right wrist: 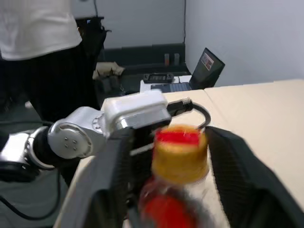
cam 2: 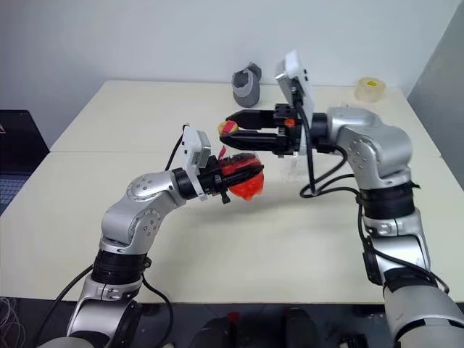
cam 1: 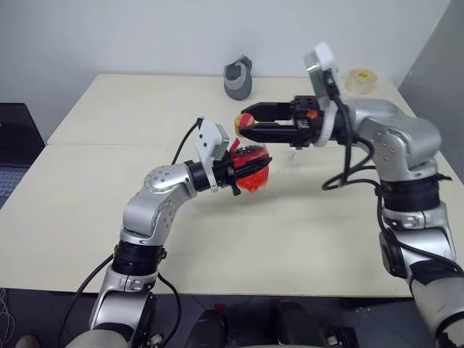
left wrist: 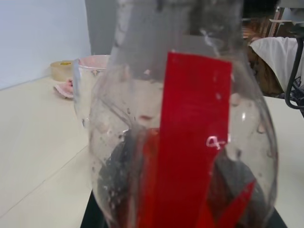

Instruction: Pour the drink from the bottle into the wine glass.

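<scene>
Left eye view – left hand [cam 1: 243, 174]: clamped tight on the bottle [cam 1: 252, 172], held above the table [cam 1: 87, 217] near its middle.
Left eye view – right hand [cam 1: 246, 125]: fingers spread either side of the yellowish cap [cam 1: 244, 120], not pressing it.
Left eye view – wine glass [cam 1: 293, 156]: stands on the table just to the right of the bottle, under the right forearm.
Right eye view – drink [cam 2: 245, 183]: red, low in the bottle.
Right eye view – grey cup-like object [cam 2: 248, 84]: far edge of the table; tape roll [cam 2: 370, 89] at the far right corner.
Left wrist view – red label strip [left wrist: 190, 142]: runs down the clear bottle wall, close up.
Right wrist view – cap: between the two black fingers [right wrist: 232, 161], gaps on both sides.
</scene>
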Available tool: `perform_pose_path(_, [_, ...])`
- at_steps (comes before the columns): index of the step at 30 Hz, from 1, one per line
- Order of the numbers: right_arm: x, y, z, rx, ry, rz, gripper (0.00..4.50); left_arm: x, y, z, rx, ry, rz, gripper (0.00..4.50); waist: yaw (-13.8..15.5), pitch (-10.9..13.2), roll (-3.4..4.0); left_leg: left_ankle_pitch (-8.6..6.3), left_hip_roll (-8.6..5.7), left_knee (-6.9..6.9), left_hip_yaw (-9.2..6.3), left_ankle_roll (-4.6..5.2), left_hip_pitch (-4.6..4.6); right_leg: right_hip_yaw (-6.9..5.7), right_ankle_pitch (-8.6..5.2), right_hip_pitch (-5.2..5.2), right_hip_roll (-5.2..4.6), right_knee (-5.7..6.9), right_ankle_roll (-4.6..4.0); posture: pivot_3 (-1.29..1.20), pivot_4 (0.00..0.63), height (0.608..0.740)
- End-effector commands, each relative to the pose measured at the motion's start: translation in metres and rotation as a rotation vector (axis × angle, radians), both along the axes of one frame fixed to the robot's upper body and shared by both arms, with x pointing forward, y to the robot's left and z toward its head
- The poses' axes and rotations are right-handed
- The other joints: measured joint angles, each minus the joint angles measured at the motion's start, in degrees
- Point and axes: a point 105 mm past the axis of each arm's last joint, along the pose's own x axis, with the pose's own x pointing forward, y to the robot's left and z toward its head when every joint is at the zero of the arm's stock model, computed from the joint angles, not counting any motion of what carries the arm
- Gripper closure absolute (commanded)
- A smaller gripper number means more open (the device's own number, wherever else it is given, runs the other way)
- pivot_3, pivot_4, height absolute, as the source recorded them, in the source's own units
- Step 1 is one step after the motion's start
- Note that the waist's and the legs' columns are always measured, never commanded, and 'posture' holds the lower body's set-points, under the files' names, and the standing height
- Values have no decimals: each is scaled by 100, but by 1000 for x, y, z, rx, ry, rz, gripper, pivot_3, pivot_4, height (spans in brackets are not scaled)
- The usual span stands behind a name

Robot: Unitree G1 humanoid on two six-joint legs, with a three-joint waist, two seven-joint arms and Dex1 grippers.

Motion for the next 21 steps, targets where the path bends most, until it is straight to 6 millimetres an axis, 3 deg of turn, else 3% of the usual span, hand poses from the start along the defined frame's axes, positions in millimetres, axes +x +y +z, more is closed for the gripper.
perform_pose_path(1, [-19,-15,11,13,-39,-75,615,13,16,16,-41,-53,98,3260,31,1,1,0,-2,1,0,1,-1,-1,0,0,-9,0,0,0,150,740])
perform_pose_path(5, [-20,-12,16,46,-99,-197,615,25,16,13,-26,-47,126,3260,36,2,1,-1,-12,3,7,2,-6,-1,0,-8,-9,1,3,0,150,740])
perform_pose_path(11, [10,2,12,69,-203,-477,615,49,9,13,11,-88,143,3260,35,2,1,2,-15,5,15,-1,-9,-6,1,-14,5,6,3,0,150,740])
perform_pose_path(21, [35,15,21,116,-226,-592,615,57,0,19,21,-124,113,3260,-6,1,1,8,-14,7,16,-10,-104,5,5,-119,3,9,5,0,150,740])
